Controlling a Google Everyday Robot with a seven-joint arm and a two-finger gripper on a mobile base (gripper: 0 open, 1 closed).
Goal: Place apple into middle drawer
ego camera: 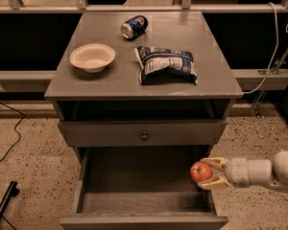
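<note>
The end effector point(207, 172), clamped on the small red-orange apple point(200, 171), holds it above the deep grey wooden middle drawer's point(134, 202) right wall, apparently for release inside.

Soft light falls from above onto the grey wooden tabletop point(206, 42), where the cream round bowl point(92, 57) and the blue-and-white snack bag point(167, 65) throw faint shadows toward the front. The slot point(139, 110) under the top and the back of the deep grey wooden middle drawer point(139, 176) lie dim. My pale two-finger gripper point(204, 173), at that drawer's right wall, clamped on the small red-orange apple point(199, 171), shows bright, with soft edges.
</note>
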